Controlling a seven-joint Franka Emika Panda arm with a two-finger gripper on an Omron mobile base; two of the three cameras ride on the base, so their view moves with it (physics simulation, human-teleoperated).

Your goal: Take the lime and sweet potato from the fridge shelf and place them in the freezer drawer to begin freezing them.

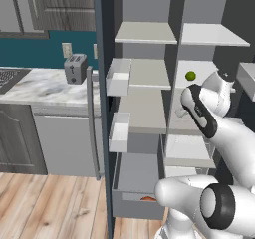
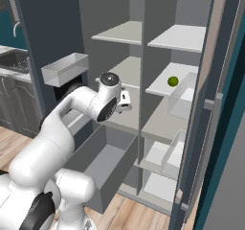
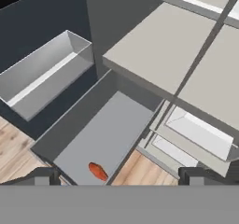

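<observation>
The lime (image 1: 190,75), a small smooth bright-green ball, is sitting on the fridge shelf (image 1: 201,69), a flat, matte light-grey slab in the right column of the dark grey cabinet (image 2: 107,13). In the right base view the lime (image 2: 172,81) is lying toward the front right of that shelf (image 2: 162,83), with a clear box-shaped bin (image 2: 183,98) hanging just beside and below it.

The sweet potato (image 3: 98,171), an oblong orange-red lump with tapered ends, is lying on the smooth grey floor of the freezer drawer (image 3: 107,134), near its front corner and well below the lime's shelf. In the left base view only a sliver of the sweet potato (image 1: 148,198) is peeking over the flat front panel of the freezer drawer (image 1: 134,203), which is standing pulled out at the bottom of the cabinet, a wide, deep grey box.

The gripper (image 3: 119,175) is hanging above the drawer, lower than the lime's shelf, and looking down into it; its two dark finger tips (image 3: 44,175) are standing spread wide apart, pinching nothing.

Left of the cabinet, further from the lime, white box-shaped door bins (image 1: 118,76) are lining the open door, and a boxy metallic toaster (image 1: 75,68) is standing on a marbled countertop (image 1: 45,86) over plank-patterned wooden flooring (image 1: 50,203).
</observation>
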